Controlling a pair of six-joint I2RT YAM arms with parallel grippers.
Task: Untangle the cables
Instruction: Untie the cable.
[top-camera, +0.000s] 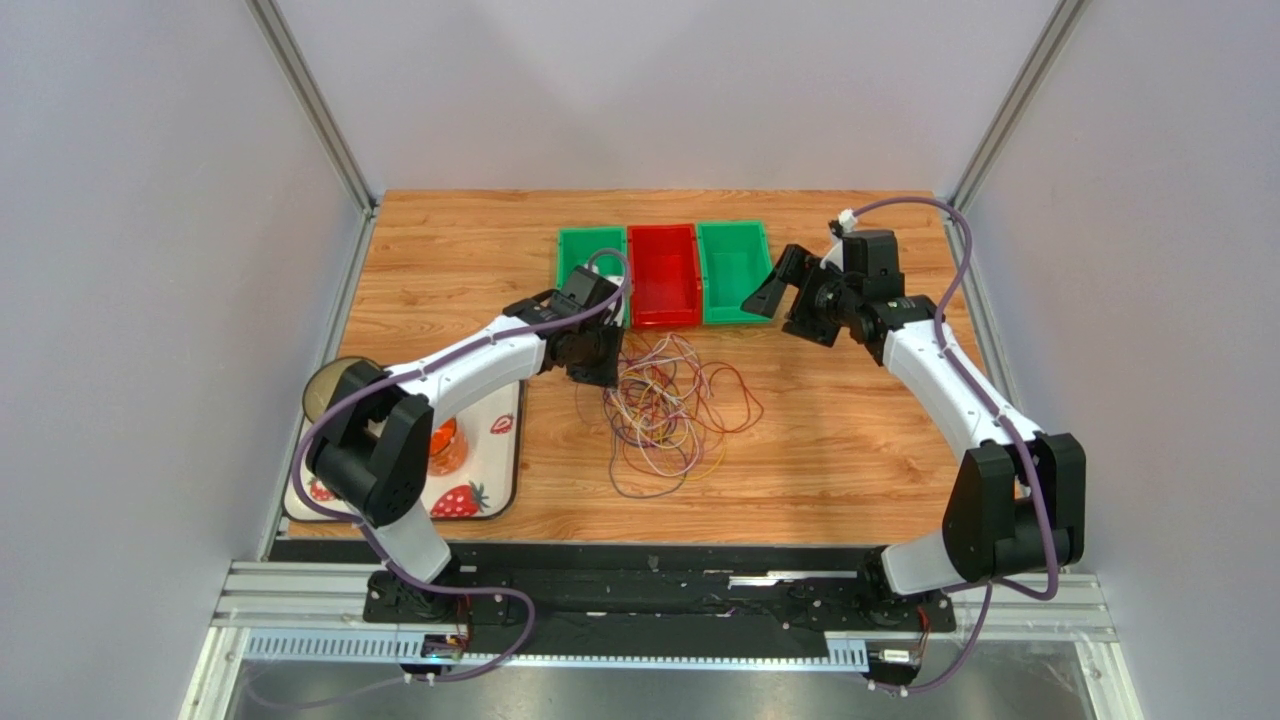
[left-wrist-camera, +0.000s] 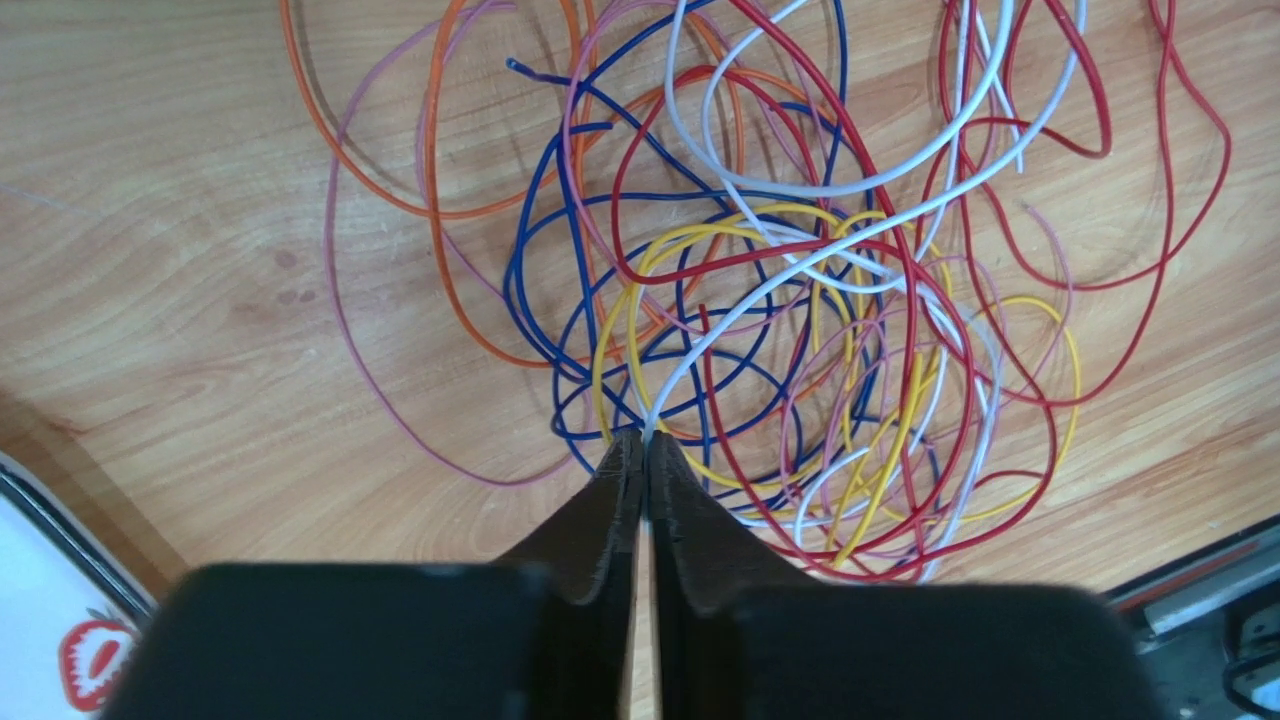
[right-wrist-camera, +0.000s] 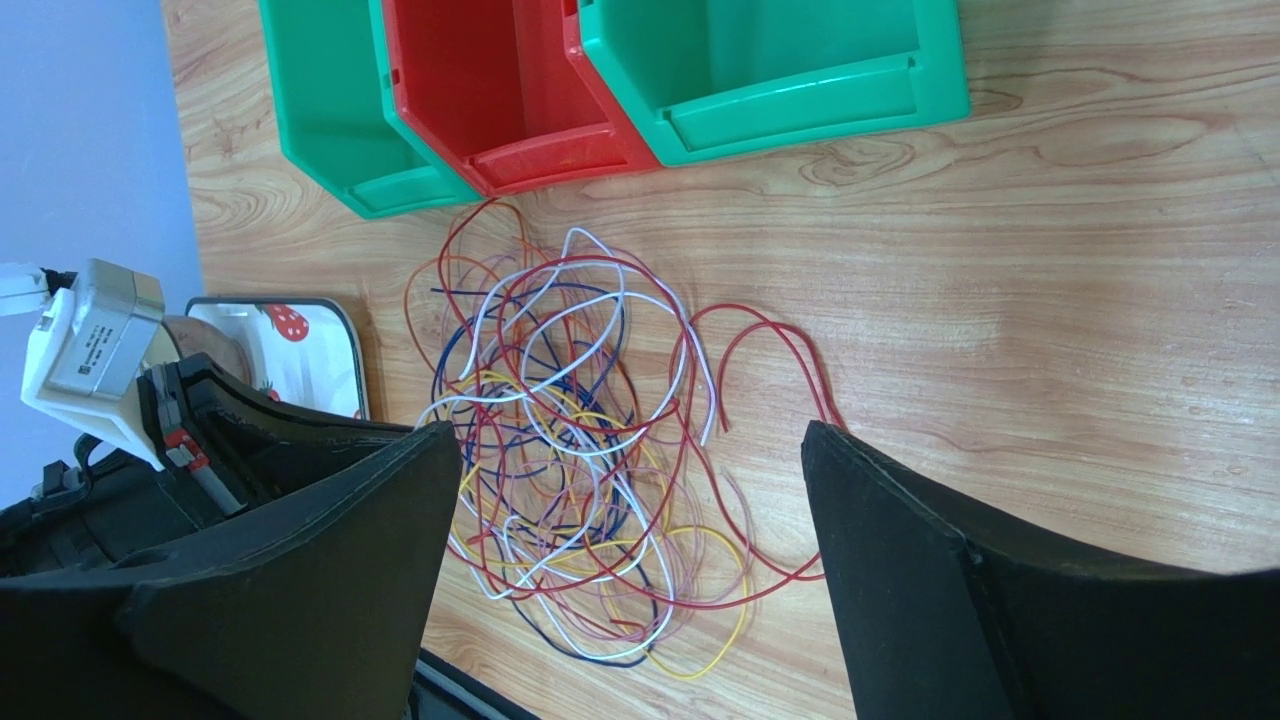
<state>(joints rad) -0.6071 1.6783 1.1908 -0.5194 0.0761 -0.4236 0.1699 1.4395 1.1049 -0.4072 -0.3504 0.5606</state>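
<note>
Since a tangle only comes apart one strand at a time, left fingers (left-wrist-camera: 613, 507) are clenched nearly flat together at the near rim of the cables (left-wrist-camera: 781, 225). They're pinching what looks like a white strand right at the tips, can't confirm which wire is actually caught. Rest of the heap fans out ahead of those tips: thin glossy loops in red, blue, yellow, white, orange and pink, limp, overlapping, flat on the woodgrain bench (right-wrist-camera: 1052, 300). Right fingers (right-wrist-camera: 301, 570) are spread wide and empty, pile framed between them, probably parked clear for room. Beyond them: rigid plastic red bin (right-wrist-camera: 496, 75) flanked by green bins (right-wrist-camera: 781, 60), likely sorting targets.
</note>
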